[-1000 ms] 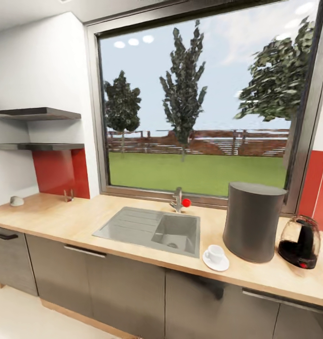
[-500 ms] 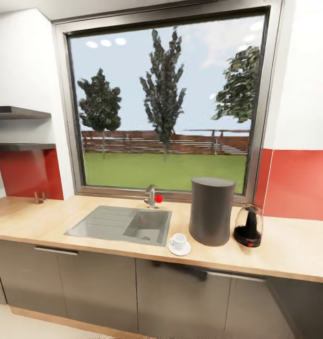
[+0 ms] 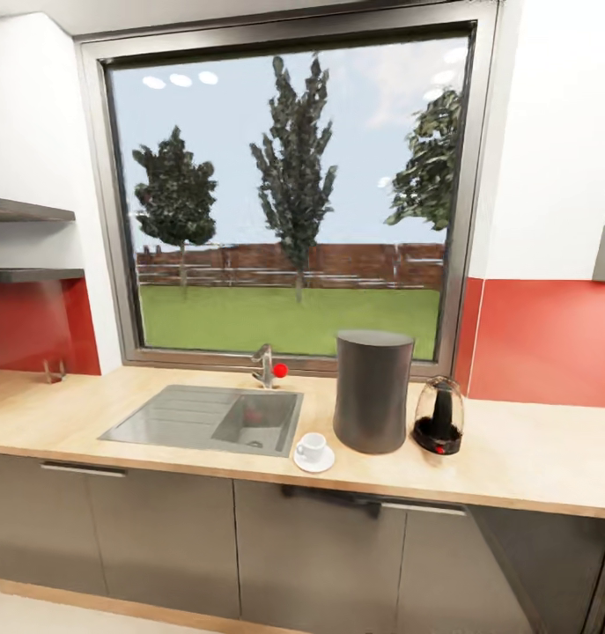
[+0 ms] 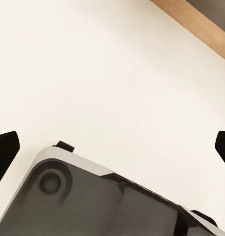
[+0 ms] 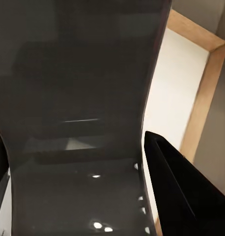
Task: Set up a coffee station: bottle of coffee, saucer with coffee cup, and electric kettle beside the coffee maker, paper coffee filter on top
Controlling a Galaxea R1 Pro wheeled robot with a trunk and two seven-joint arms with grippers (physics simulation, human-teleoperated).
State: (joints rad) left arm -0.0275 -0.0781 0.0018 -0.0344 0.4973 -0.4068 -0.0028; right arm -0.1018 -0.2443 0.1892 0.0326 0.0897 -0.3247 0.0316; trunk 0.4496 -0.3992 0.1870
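Left hand (image 4: 112, 147) spread wide and empty, right hand unreadable; mind your base (still far off) or you'll clip cup (image 3: 312, 446) off saucer (image 3: 314, 460) reaching past.

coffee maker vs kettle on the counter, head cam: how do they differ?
The coffee maker is a taller, wider, opaque dark grey cylinder; the electric kettle is shorter, a clear dome over a black base with a red spot low on it. The coffee maker stands between the cup on its saucer and the kettle; the kettle is on the outer side, away from the sink. Both stand upright on the wooden countertop.
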